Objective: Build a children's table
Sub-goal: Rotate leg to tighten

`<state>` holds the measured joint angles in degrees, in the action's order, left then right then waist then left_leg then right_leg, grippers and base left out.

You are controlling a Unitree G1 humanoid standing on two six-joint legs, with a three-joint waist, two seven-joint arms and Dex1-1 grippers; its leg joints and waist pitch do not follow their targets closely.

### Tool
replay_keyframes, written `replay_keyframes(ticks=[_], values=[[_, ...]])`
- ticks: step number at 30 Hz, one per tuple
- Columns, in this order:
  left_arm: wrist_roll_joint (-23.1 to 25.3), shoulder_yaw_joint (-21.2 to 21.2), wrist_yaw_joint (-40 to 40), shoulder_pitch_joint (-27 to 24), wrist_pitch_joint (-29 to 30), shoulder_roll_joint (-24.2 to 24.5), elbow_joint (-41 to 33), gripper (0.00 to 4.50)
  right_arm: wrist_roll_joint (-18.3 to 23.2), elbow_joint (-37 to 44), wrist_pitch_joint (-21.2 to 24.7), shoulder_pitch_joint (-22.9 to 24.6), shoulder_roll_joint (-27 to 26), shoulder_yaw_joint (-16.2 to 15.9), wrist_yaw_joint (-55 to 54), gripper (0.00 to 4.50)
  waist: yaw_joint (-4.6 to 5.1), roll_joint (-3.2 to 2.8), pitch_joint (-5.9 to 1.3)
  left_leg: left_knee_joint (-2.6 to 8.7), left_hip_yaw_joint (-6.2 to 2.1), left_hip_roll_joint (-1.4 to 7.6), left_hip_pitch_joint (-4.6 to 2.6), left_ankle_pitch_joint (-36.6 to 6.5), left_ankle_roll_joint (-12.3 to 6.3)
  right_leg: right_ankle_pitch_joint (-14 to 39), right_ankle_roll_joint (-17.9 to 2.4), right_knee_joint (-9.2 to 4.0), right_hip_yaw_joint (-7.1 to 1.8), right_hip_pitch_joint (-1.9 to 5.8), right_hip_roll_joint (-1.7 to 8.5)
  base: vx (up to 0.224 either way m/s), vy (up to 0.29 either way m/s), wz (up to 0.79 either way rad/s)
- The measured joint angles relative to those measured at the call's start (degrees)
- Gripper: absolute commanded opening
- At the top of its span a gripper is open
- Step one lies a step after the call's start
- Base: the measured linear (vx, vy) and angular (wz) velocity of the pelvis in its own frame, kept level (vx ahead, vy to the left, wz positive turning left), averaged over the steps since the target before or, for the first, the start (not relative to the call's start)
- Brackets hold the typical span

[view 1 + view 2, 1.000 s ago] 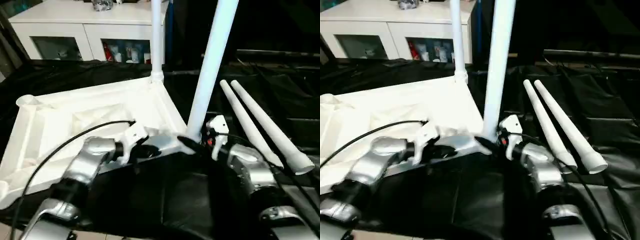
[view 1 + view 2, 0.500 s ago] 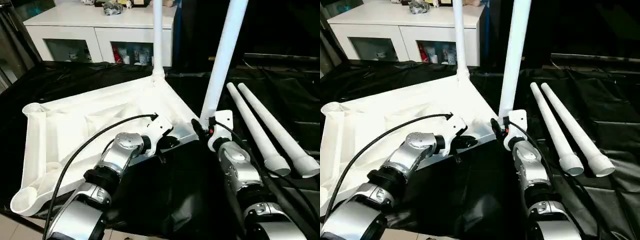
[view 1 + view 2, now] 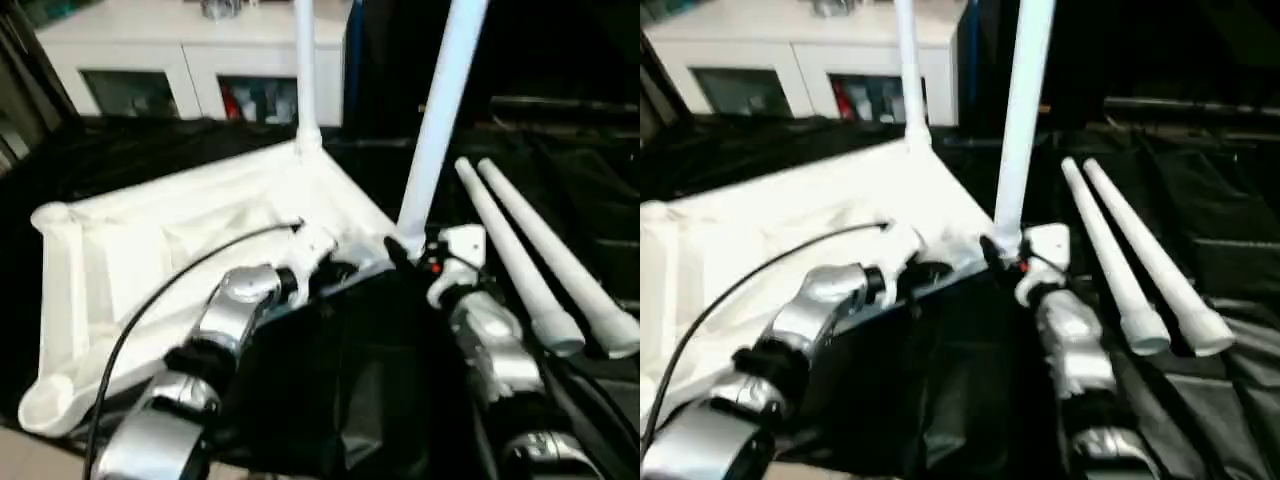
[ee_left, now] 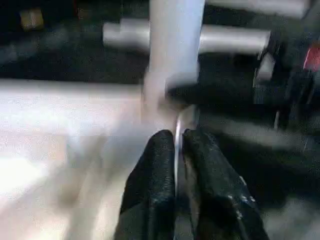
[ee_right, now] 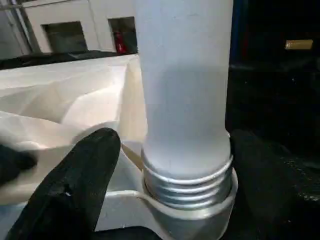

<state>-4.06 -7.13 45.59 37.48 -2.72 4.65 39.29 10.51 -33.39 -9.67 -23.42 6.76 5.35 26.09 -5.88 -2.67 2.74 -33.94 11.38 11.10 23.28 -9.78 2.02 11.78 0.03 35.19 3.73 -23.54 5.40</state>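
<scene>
The white tabletop [image 3: 170, 225] lies upside down on black cloth, ribs up. One white leg [image 3: 303, 80] stands upright in its far corner socket. A second leg [image 3: 440, 110] stands in the near right corner socket, with its screw threads [image 5: 187, 182] showing above the socket rim. My right gripper [image 3: 405, 255] is open and straddles this leg's base, one finger [image 5: 75, 185] a little apart from it. My left gripper [image 4: 175, 145] is shut on the tabletop's thin edge right beside that corner. Two more legs [image 3: 520, 265] lie loose on the cloth to the right.
A white cabinet with glass doors [image 3: 190, 70] stands behind the table, past the tabletop. Black cloth [image 3: 350, 400] covers the work surface and sags near its front edge. A black cable [image 3: 150, 310] runs along my left forearm.
The whole picture has shifted with the camera. Both grippers stay at the tabletop's near right corner, and the leg still stands upright between the right fingers.
</scene>
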Motion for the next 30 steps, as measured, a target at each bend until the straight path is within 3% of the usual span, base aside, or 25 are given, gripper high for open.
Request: replay_keyframes(ticks=[7, 12, 13, 15, 18, 23, 30], values=[[0.07, 2.53, -0.3, -1.97, 3.38, 8.68, -8.17, 1.22, 2.78, 7.53, 1.4, 3.52, 3.37, -1.61, 7.83, 3.87, 0.48, 0.05, 0.03, 0.0, 0.01, 0.04, -0.25, -0.01, 0.01, 0.0, 0.01, 0.09, -0.03, 0.13, -0.04, 0.0, 0.0, 0.0], [5.82, 8.68, -12.81, -2.06, 7.8, 20.04, -7.42, 1.63, 2.68, 10.3, 5.4, 5.62, 5.76, -5.45, 14.26, 3.87, 0.93, 0.18, 0.1, -0.01, -0.03, 0.07, -0.26, -0.03, 0.17, -0.06, 0.09, 0.11, -0.03, 0.14, -0.1, 0.0, 0.0, 0.0], [6.64, 10.02, -14.66, -2.04, 8.59, 21.96, -7.18, 1.34, 2.69, 10.72, 5.87, 5.76, 5.79, -5.95, 14.95, 3.5, 0.92, 0.22, 0.11, -0.01, -0.05, 0.07, -0.26, -0.03, 0.16, -0.06, 0.09, 0.11, -0.02, 0.14, -0.1, 0.0, 0.0, 0.0], [7.61, 12.53, -17.36, -2.08, 11.12, 24.67, -7.51, 1.22, 2.98, 11.05, 7.26, 5.79, 5.96, -6.06, 16.17, 3.5, 0.68, 0.3, 0.11, -0.01, -0.05, 0.03, -0.25, -0.03, 0.17, -0.06, 0.09, 0.04, -0.03, 0.18, -0.07, 0.0, 0.0, 0.0], [8.41, 15.04, -20.26, -2.89, 14.73, 27.26, -8.79, 1.06, 3.31, 12.05, 8.8, 5.87, 6.19, -7.03, 17.02, 3.14, 0.1, 0.48, 0.11, -0.02, -0.05, -0.01, -0.22, -0.03, 0.16, -0.06, 0.08, -0.02, -0.03, 0.22, -0.03, 0.0, 0.0, 0.0], [11.94, 15.05, -23.85, -4.97, 21.5, 32.56, -9.49, 0.76, 1.31, 11.66, 12.16, 5.76, 7.22, -8.58, 15.72, 2.87, 0.09, 1.07, 0.03, -0.07, -0.07, 0.0, -0.26, -0.11, 0.41, -0.07, 0.09, 0.09, -0.04, 0.22, -0.04, 0.0, 0.0, 0.0], [14.44, 10.72, -19.44, -8.24, 26.19, 34.56, -9.34, 0.22, -1.72, 10.41, 14.65, 5.34, 7.42, -10.24, 13.32, 2.22, -0.06, 1.16, -0.03, -0.08, -0.09, -0.01, -0.33, -0.07, 0.49, -0.12, 0.1, 0.09, -0.06, 0.34, -0.04, 0.0, 0.0, 0.0]])
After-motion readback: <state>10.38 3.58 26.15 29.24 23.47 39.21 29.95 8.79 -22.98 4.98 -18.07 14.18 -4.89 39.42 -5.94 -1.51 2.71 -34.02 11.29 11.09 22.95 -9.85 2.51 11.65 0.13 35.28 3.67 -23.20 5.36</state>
